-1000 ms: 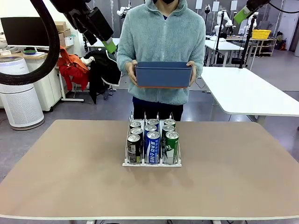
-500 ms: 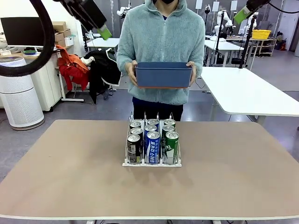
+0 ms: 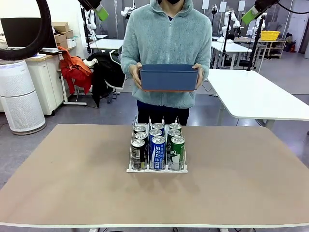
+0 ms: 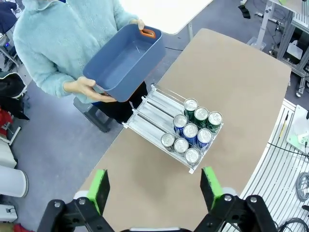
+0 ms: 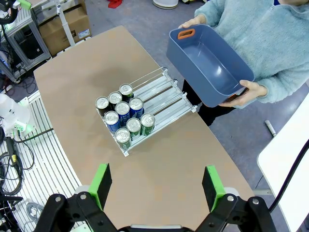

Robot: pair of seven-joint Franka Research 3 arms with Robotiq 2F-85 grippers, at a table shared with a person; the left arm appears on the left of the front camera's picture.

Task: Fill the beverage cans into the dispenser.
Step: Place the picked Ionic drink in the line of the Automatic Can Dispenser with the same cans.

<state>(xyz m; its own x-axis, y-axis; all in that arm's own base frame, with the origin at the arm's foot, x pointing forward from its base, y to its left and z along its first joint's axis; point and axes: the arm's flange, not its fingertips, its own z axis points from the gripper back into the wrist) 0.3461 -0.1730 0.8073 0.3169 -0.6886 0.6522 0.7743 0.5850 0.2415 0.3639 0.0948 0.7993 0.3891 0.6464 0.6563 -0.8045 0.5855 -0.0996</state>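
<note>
Several beverage cans [image 3: 158,152] in black, blue and green stand upright in the three lanes of the clear dispenser [image 3: 157,169] at the middle of the table. From high above, the left wrist view shows the cans [image 4: 191,134] at the near end of the dispenser [image 4: 153,107], whose far end is bare. My left gripper [image 4: 154,188] hangs open and holds nothing. My right gripper [image 5: 157,186] is also open and holds nothing, high up to the right of the cans [image 5: 123,118] and the dispenser [image 5: 166,95]. In the front view one green pad [image 3: 102,12] of the left gripper and one green pad [image 3: 249,16] of the right gripper show near the top edge.
A person at the far side holds a dark blue bin [image 3: 169,77] in both hands at chest height; inside, the bin [image 5: 207,63] has nothing in it. The brown table [image 3: 72,179] is bare around the rack. A white table [image 3: 256,96] stands behind on the right.
My left arm has risen up and to the left, so that just a green pad remains at the top edge. The right arm, the person, the bin and the cans have not moved.
</note>
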